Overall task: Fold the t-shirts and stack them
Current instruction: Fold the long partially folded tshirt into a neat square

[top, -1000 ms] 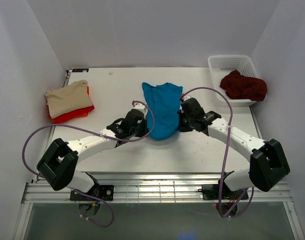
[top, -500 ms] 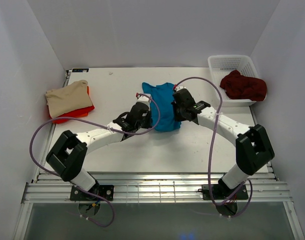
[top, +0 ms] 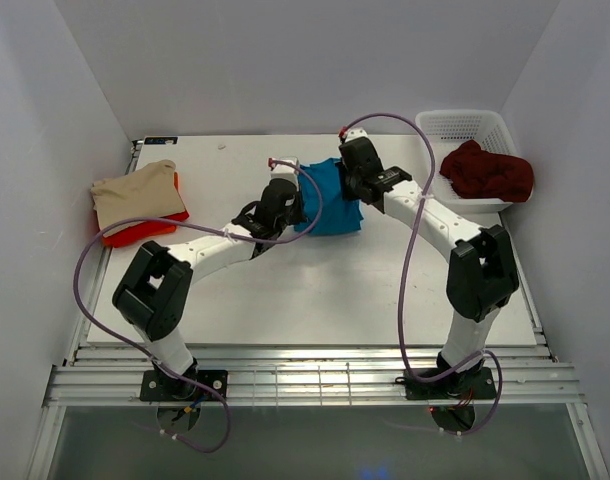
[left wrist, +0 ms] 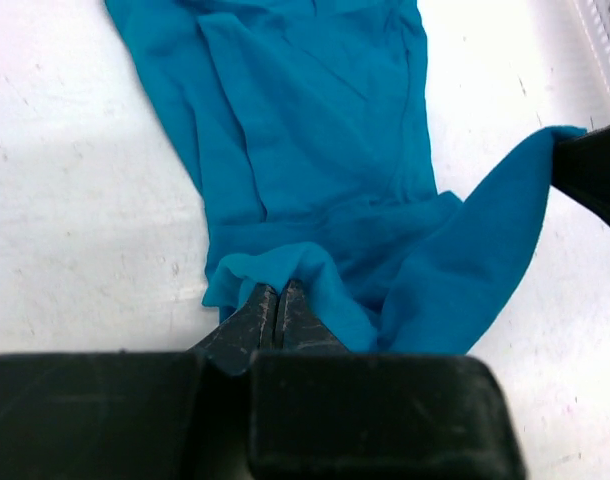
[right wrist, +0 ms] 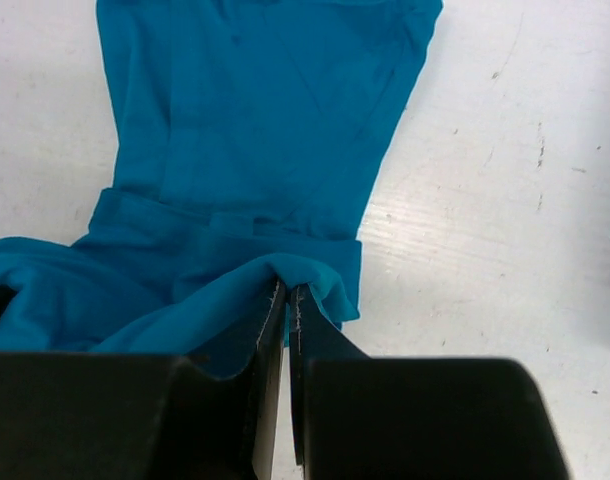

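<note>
teal t-shirt | long axis near-to-far | left hand, right hand clenched on its near edge

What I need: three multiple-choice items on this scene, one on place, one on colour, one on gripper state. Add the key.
1. Where does the maroon shirt lie?
A. in the basket
B. over an arm
C. in a gripper
2. What colour is the shirt under the beige shirt?
A. teal
B. red
C. maroon
3. How are the left gripper and right gripper?
A. both open
B. both shut on nothing
C. both shut on the teal shirt

Key: 1 A, it fills the basket's near end; 2 B, the red shirt shows beneath; 3 C, each wrist view shows cloth pinched.
</note>
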Action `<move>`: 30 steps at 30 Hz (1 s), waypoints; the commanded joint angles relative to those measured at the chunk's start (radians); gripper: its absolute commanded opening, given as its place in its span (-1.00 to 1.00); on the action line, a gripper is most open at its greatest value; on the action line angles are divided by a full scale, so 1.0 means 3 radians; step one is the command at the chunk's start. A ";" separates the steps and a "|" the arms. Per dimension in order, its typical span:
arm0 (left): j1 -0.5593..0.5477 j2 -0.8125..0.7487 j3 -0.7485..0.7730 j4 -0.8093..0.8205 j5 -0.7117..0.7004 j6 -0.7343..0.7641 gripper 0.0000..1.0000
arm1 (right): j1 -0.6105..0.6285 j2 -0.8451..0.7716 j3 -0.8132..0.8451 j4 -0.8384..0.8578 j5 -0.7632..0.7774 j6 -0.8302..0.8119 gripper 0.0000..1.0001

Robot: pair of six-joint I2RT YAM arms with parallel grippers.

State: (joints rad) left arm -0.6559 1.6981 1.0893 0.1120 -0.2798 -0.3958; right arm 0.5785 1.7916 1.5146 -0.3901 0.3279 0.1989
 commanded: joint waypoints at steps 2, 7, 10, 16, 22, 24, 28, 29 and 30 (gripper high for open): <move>0.0126 0.0112 0.0229 0.0158 -0.0166 0.0036 -1.00 | -0.0118 0.0240 0.0315 0.0068 0.0093 -0.0131 -0.85; 0.0325 0.0388 0.0413 0.0189 -0.0126 -0.0005 -1.00 | -0.0231 0.0536 0.0555 0.0068 0.0052 -0.0223 -0.85; 0.0371 0.0496 0.0521 0.0210 -0.0121 -0.0020 -1.00 | -0.0287 0.0665 0.0724 0.0068 0.0068 -0.0274 -0.85; 0.0417 0.0629 0.0751 0.0276 0.0002 -0.0021 -0.99 | -0.0394 0.0792 0.1005 0.0073 0.0052 -0.0320 -0.85; 0.0504 0.1001 0.1322 0.0271 0.0130 -0.0020 -0.98 | -0.0537 0.1144 0.1556 0.0068 0.0006 -0.0326 -0.85; 0.0550 0.1276 0.1563 0.0266 0.0125 0.0025 -0.97 | -0.0604 0.1308 0.1776 0.0068 -0.0039 -0.0316 -0.85; 0.0688 0.1911 0.2283 0.0307 -0.0134 0.0117 -0.91 | -0.0731 0.1804 0.2115 0.0455 -0.0085 -0.0295 -0.84; 0.0719 0.2039 0.2579 0.0383 -0.0273 0.0173 -0.83 | -0.0793 0.1856 0.2003 0.0937 -0.0172 -0.0285 -0.81; 0.0820 0.2167 0.2713 0.0424 -0.0309 0.0154 -0.32 | -0.0834 0.1912 0.1896 0.1241 -0.0279 -0.0249 -0.38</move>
State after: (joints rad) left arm -0.4706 2.2734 1.7779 0.1982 -0.2886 -0.3691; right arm 0.3660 2.3020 2.1036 -0.2611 0.3004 0.1234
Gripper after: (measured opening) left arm 0.168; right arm 0.218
